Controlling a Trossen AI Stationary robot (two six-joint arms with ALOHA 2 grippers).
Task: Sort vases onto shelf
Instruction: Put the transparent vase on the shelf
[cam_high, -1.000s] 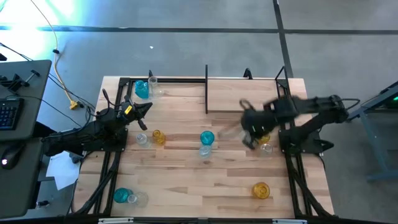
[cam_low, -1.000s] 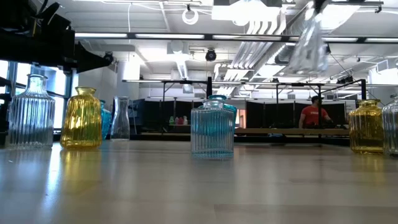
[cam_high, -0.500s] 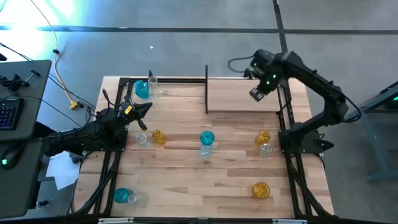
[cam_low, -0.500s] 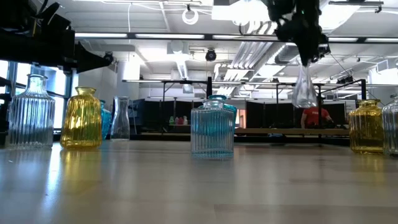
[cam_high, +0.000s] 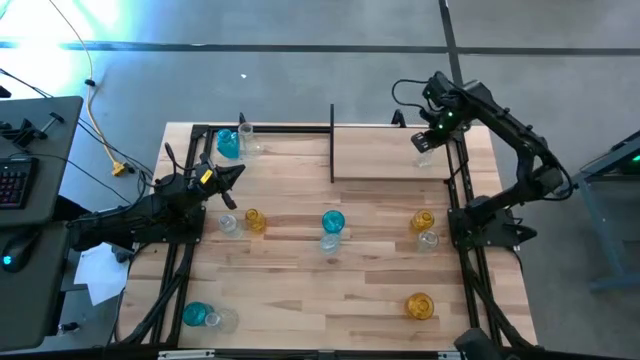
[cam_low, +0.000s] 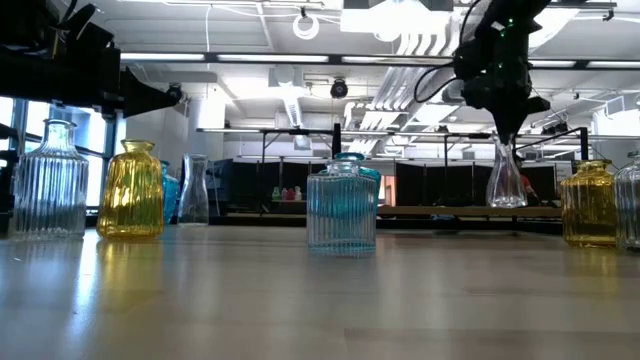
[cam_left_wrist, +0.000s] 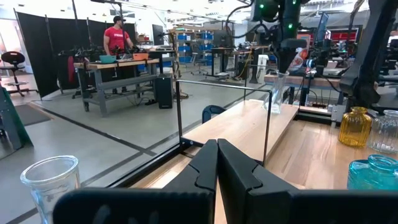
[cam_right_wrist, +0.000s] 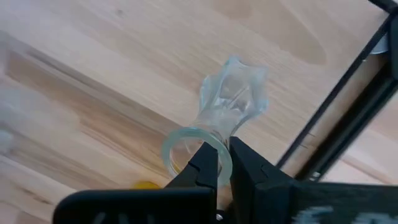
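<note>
My right gripper (cam_high: 426, 141) is over the right end of the shelf (cam_high: 380, 155), a light-wood board in a thin black frame at the table's far edge. It is shut on a clear, narrow-necked vase (cam_low: 506, 181) that stands upright there. My left gripper (cam_high: 234, 173) is shut on nothing and waits at the table's left side. Other vases stand on their bases on the tabletop. A teal one (cam_high: 333, 221) with a clear one (cam_high: 330, 241) is in the middle. An amber one (cam_high: 423, 220) with a clear one (cam_high: 428, 238) is to the right. My right gripper pinches the clear vase's rim (cam_right_wrist: 186, 135) at the top of its neck, one finger (cam_right_wrist: 205, 163) inside the mouth and the other outside. The fingers come from above, pointing down. The vase is upright below them, its base (cam_low: 507, 203) level with the shelf board.
More vases stand about: teal and clear at the far left corner (cam_high: 228, 144), clear and amber by my left arm (cam_high: 254, 220), teal and clear at the near left (cam_high: 197, 315), and amber at the near right (cam_high: 419, 305). Black frame rails run along both table sides.
My right gripper has carried the clear vase from above the right-hand amber vase, up and toward the far edge, then down onto the shelf's right end. The vase hung high and tilted before; now it stands upright at board level.
</note>
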